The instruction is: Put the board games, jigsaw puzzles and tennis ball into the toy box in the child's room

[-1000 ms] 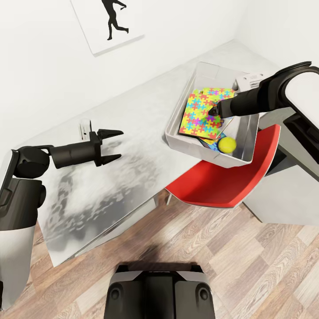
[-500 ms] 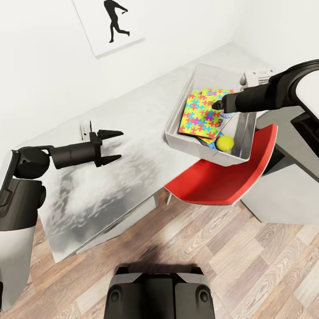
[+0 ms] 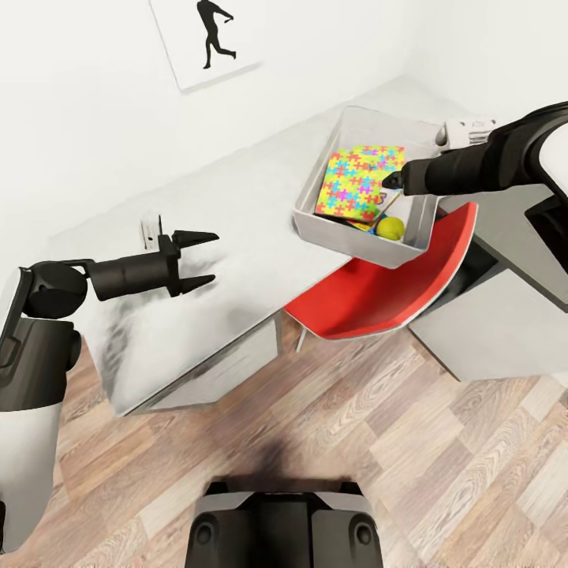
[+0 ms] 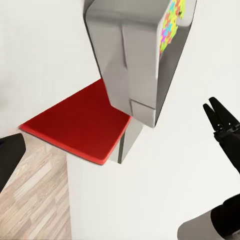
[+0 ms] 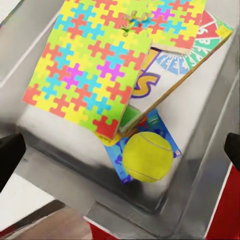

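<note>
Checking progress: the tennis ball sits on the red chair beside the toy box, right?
Not quite. The tennis ball lies inside the toy box, beside the jigsaw puzzles, as the right wrist view shows. The red chair is below the box.

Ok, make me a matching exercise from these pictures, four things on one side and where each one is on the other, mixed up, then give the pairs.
Things:
1. tennis ball
2. top jigsaw puzzle
3. red chair
4. left gripper

Places:
A. over the bare table, holding nothing
B. partly under the toy box's overhanging corner
C. lying over the board games
D. on the small blue game in the toy box

Pairs: 1-D, 2-C, 3-B, 4-A
</note>
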Robot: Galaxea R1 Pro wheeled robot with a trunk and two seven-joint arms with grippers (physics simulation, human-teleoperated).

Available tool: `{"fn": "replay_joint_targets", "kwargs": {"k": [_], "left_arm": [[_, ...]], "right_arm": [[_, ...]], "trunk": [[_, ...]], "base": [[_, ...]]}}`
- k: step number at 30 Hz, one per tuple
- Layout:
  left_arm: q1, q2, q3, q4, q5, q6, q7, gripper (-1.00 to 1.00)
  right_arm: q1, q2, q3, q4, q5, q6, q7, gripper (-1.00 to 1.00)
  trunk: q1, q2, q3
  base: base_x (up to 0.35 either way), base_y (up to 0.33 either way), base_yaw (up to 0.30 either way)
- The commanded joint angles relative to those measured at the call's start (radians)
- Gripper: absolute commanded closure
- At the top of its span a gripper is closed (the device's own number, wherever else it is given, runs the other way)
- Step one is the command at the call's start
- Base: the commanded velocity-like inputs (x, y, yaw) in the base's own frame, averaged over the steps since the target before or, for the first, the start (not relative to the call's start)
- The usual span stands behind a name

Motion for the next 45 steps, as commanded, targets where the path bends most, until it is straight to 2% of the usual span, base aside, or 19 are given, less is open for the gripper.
{"fn": "replay_joint_targets", "kwargs": {"k": [1,7,14,21,25,26,28,29,32,33,37,39,41,42,45], "left_arm": [[-0.001,0.000,0.001,0.000,0.010,-0.001,0.010,-1.00],[-0.001,0.000,0.004,0.000,0.010,-0.001,0.010,-1.00],[-0.001,-0.001,0.005,0.000,0.011,-0.001,0.010,-1.00],[-0.001,-0.001,0.005,0.000,0.012,-0.001,0.010,-1.00],[-0.001,-0.001,0.003,0.000,0.012,-0.001,0.004,-1.00],[-0.001,-0.001,0.003,0.000,0.012,-0.001,0.004,-1.00],[-0.001,-0.002,0.002,0.000,0.012,-0.001,0.001,-1.00],[-0.001,-0.002,0.002,0.000,0.012,-0.001,0.001,-1.00],[-0.001,-0.005,-0.001,0.000,0.012,-0.001,-0.001,-1.00],[-0.001,-0.005,-0.001,0.000,0.012,-0.001,-0.001,-1.00],[-0.002,-0.010,-0.003,0.000,0.012,-0.001,-0.002,-1.00],[-0.002,-0.011,-0.003,0.000,0.012,-0.001,-0.002,-1.00],[-0.002,-0.012,-0.004,0.000,0.012,-0.001,-0.003,-1.00],[-0.002,-0.012,-0.004,0.000,0.012,-0.001,-0.003,-1.00],[-0.003,-0.015,-0.004,0.000,0.012,-0.001,-0.003,-1.00]], "right_arm": [[-0.002,-0.001,-0.007,-0.001,-0.009,0.003,-0.011,-1.00],[0.000,-0.006,-0.040,-0.002,-0.013,0.002,-0.013,-1.00],[0.001,-0.016,-0.052,-0.003,-0.014,0.001,-0.013,-1.00],[0.002,-0.050,-0.089,-0.003,-0.029,0.001,-0.014,-1.00],[0.002,-0.093,-0.124,-0.003,-0.074,0.001,-0.014,-1.00],[0.002,-0.093,-0.124,-0.003,-0.074,0.001,-0.014,-1.00],[0.002,-0.116,-0.133,-0.003,-0.094,0.001,-0.014,-1.00],[0.002,-0.116,-0.133,-0.003,-0.094,0.001,-0.014,-1.00],[0.003,-0.143,-0.140,-0.003,-0.112,0.001,-0.014,-1.00],[0.003,-0.143,-0.140,-0.003,-0.112,0.001,-0.014,-1.00],[0.049,-0.169,-0.147,-0.003,-0.122,0.001,-0.013,-1.00],[0.067,-0.173,-0.152,-0.003,-0.123,0.000,-0.012,-1.00],[0.103,-0.180,-0.173,-0.003,-0.125,0.000,-0.010,-1.00],[0.103,-0.180,-0.173,-0.003,-0.125,0.000,-0.010,-1.00],[0.155,-0.187,-0.220,-0.003,-0.127,0.000,-0.009,-1.00]], "trunk": [[0.000,-0.002,0.000],[0.000,-0.002,0.010],[0.000,-0.002,0.021],[0.000,-0.002,0.032],[0.000,-0.002,0.038],[0.000,-0.002,0.039],[0.000,-0.002,0.041],[0.000,-0.002,0.043],[0.000,-0.002,0.046],[0.000,-0.002,0.047],[0.000,-0.002,0.052],[0.000,-0.002,0.054],[0.000,-0.002,0.056],[0.000,-0.002,0.057],[0.000,-0.002,0.061]], "base": [[-0.175,0.000,0.000],[-0.097,0.000,0.003],[-0.036,0.000,0.034],[-0.012,0.000,0.005],[-0.005,0.000,-0.110],[-0.003,0.000,-0.145],[-0.002,0.000,-0.168],[-0.002,0.000,-0.175],[-0.001,0.000,-0.193],[-0.001,0.000,-0.200],[-0.001,0.000,-0.211],[0.000,0.000,-0.217],[0.000,0.000,-0.219],[0.000,0.000,-0.220],[0.000,0.000,-0.220]]}}
